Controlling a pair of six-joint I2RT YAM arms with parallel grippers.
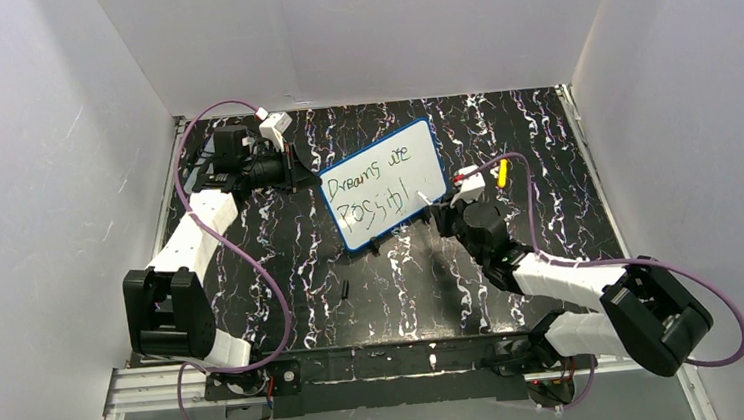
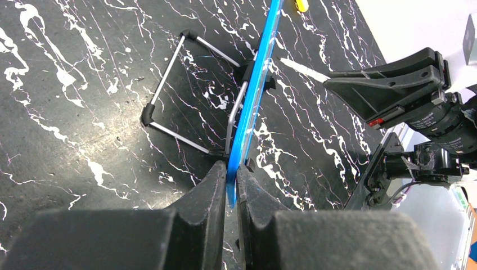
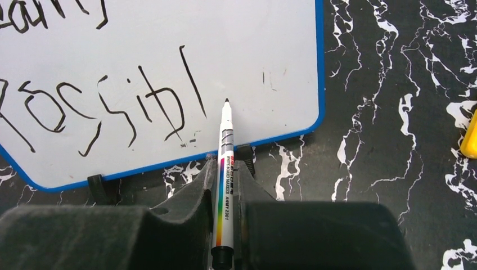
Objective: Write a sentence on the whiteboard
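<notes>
The whiteboard (image 1: 383,182) stands tilted on its wire stand (image 2: 185,95) at the middle of the table. My left gripper (image 2: 231,169) is shut on its blue rim (image 2: 256,84) at the board's left end (image 1: 325,179). The sentence (image 1: 376,185) runs in two slanted rows, "Dreams are" above and "Possibl" (image 3: 101,107) below. My right gripper (image 3: 226,163) is shut on a white marker (image 3: 226,140). Its black tip rests at the board's surface just right of the last stroke; in the top view this gripper (image 1: 440,205) sits at the board's lower right corner.
A yellow object (image 1: 501,172) lies right of the board, by the right wrist (image 3: 469,138). A small black cap (image 1: 345,290) lies on the marbled black table (image 1: 404,288) in front of the board. White walls enclose the table on three sides.
</notes>
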